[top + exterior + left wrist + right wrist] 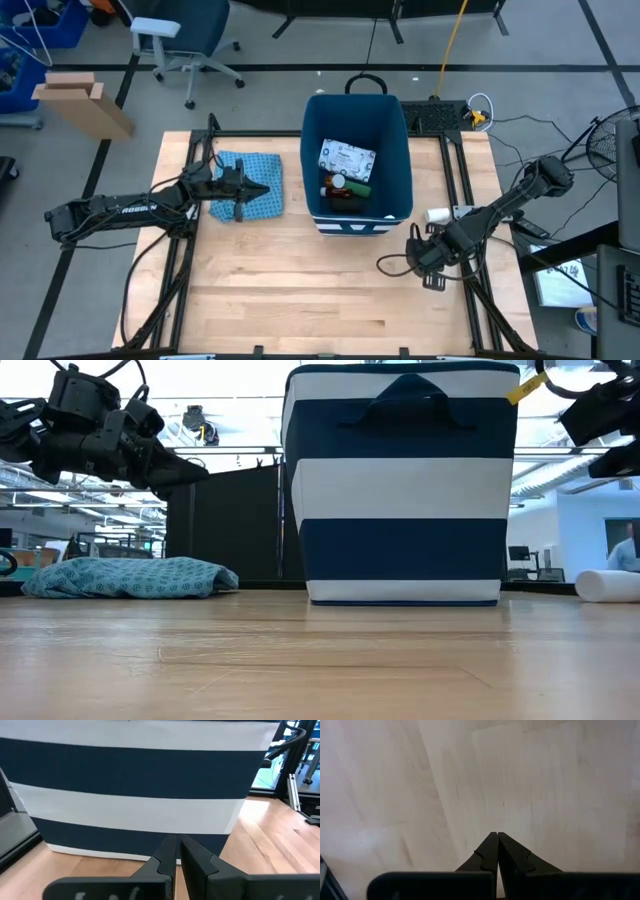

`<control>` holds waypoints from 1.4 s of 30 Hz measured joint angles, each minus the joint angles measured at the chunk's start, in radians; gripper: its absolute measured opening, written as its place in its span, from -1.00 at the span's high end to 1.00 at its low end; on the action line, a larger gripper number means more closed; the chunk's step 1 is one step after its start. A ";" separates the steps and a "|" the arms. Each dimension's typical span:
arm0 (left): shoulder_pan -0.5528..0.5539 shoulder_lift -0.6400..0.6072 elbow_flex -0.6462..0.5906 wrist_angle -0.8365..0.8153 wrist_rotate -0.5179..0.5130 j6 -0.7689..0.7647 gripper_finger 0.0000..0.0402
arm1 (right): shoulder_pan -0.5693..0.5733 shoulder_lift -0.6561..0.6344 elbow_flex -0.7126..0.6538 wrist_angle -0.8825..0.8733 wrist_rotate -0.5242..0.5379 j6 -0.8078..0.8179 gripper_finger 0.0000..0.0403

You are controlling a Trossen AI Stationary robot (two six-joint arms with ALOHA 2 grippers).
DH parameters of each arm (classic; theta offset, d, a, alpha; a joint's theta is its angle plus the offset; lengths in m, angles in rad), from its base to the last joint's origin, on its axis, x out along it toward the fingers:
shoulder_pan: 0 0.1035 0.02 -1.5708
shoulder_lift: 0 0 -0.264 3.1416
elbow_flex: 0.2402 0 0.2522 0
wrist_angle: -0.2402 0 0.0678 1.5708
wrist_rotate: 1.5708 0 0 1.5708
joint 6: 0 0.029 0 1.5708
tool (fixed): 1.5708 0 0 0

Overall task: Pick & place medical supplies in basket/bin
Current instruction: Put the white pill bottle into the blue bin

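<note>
The dark-blue bin [400, 150] with white stripes [400, 490] stands at the table's far middle. In it lie a white packet with green print [346, 158], a dark bottle with an orange label [338, 190] and a green cylinder [359, 188]. A white roll [437, 214] lies on its side on the table, right of the bin. My left gripper [264, 190] hovers shut and level above the light blue cloth [252, 170], pointing at the bin's left wall [135, 785]. My right gripper [497, 840] is shut, pointing down over bare wood near the bin's right corner.
The cloth [130, 577] lies bunched on the table left of the bin. Dark rails [460, 180] frame the tabletop, and cables loop [395, 265] by the right arm. Bare wood [300, 290] stretches across the table's near half.
</note>
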 joint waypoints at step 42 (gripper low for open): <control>0.001 0.000 0.000 -0.010 0.036 -0.028 0.87 | -0.170 -0.001 0.001 -0.445 -0.111 -0.037 0.20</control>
